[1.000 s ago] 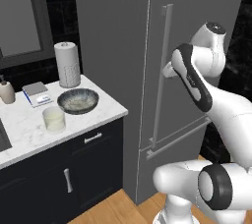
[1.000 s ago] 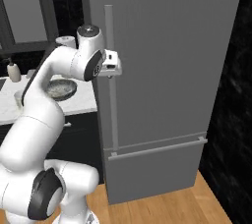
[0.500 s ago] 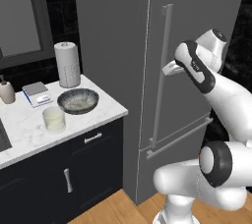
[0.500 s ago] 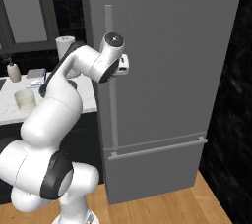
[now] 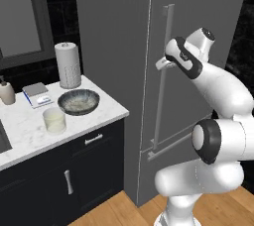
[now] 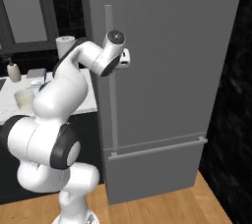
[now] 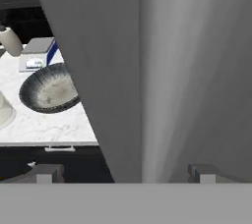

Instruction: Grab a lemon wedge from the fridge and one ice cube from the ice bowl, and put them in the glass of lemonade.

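- Fridge [image 5: 198, 31] shut, tall grey unit right of counter [image 5: 30, 131]; lemon wedge presumably inside, unseen.
- Handle [image 5: 163, 71]: one long vertical bar, rigid, likely smooth metal. Best grabbed mid-height, straddling bar; door probably heavy, expect steady pull along hinge arc.
- Gripper [image 7: 125, 171] fully open, holding nothing, right at handle, fingertips [image 7: 47, 173] either side of bar in hand view.
- Bowl [image 5: 78, 101]: one, dark, shallow, on counter near fridge side. Ice likely slippery, small.
- Glass [image 5: 54, 120]: one, pale liquid, just nearer and left of bowl. Fragile, spill risk.
- Also one paper-towel roll [image 5: 68, 65], one bottle [image 5: 6, 92], one small scale [image 5: 37, 93] at far side.
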{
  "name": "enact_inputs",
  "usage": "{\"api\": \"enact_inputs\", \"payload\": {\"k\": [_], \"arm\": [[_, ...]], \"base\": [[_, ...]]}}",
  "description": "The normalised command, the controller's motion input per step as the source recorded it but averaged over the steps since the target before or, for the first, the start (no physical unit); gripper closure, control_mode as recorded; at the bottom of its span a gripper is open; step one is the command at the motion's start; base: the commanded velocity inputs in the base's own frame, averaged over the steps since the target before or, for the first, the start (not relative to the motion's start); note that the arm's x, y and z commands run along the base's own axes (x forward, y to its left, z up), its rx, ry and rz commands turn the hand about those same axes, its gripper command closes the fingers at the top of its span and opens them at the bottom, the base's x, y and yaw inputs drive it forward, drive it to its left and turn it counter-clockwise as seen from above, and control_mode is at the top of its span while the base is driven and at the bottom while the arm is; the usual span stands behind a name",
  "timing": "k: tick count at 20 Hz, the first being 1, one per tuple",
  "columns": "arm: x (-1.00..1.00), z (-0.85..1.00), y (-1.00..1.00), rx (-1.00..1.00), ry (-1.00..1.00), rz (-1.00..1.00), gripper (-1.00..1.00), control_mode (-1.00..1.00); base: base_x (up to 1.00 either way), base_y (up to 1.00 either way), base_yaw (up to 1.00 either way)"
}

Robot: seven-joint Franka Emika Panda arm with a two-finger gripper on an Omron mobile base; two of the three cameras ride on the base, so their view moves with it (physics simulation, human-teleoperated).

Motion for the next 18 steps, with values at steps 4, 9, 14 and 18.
{"api": "enact_inputs", "payload": {"k": [4, 9, 14, 18], "arm": [[0.18, 0.0, -0.04, 0.0, 0.0, 0.0, -1.0, -1.0], [0.44, -0.06, 0.0, 0.0, -0.01, 0.0, -1.0, -1.0], [0.59, -0.29, 0.0, 0.0, 0.0, 0.0, -1.0, -1.0], [0.32, -0.42, 0.0, 0.0, -0.08, 0.0, -1.0, -1.0]], "base": [[0.0, 0.0, 0.0], [0.0, 0.0, 0.0], [0.0, 0.0, 0.0], [0.0, 0.0, 0.0]]}}
